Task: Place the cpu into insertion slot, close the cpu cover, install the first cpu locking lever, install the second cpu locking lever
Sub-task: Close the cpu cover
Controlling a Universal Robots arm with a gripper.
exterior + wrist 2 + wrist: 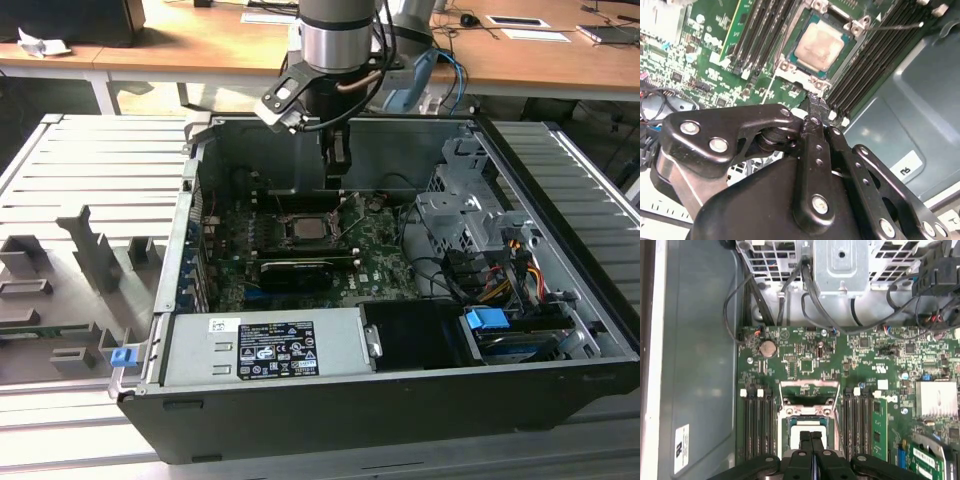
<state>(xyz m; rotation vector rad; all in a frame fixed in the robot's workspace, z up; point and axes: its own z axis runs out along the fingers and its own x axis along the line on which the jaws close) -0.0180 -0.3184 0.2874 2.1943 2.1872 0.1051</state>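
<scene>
Green board [805, 365]; tight-closed gripper [810, 435] near cpu [818, 46]

Pale silver-beige cpu [818, 46], green circuit board [690, 60].

The case [300, 430] lies open on the counter [90, 160], with brackets [95, 250] standing on the counter at the exterior view's left of it. Inside the case, the board [385, 265] lies flat on the bottom, the power supply [270, 345] is before it, and the drive cage [455, 225] is at the exterior view's right. The cpu [305, 226] sits in the slot [788, 69] mid-board, between two banks of memory slots [757, 425], and the tool [337, 182] hangs just above the slot's far edge.
</scene>
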